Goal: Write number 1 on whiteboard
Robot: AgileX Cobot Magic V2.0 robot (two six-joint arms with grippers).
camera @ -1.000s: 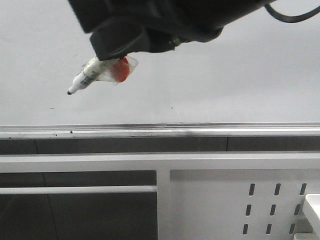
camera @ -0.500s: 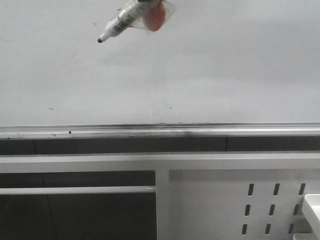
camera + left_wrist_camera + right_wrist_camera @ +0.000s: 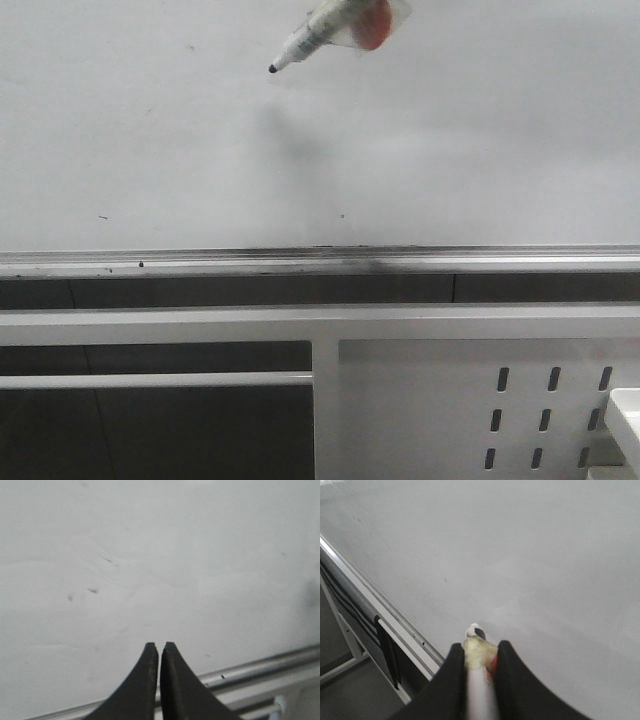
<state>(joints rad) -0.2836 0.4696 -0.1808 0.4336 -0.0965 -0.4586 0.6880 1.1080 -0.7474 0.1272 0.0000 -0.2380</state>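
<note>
My right tool (image 3: 476, 667) is clamped on the marker (image 3: 318, 32), tip aimed at eight o'clock toward the whiteboard (image 3: 450, 150); no number 1 yet. Left tool (image 3: 159, 652) is pressed together, idle.

Soft, even, dim light is seen throughout; a faint shadow is cast on the whiteboard (image 3: 150, 150); close edges are blurred.
</note>
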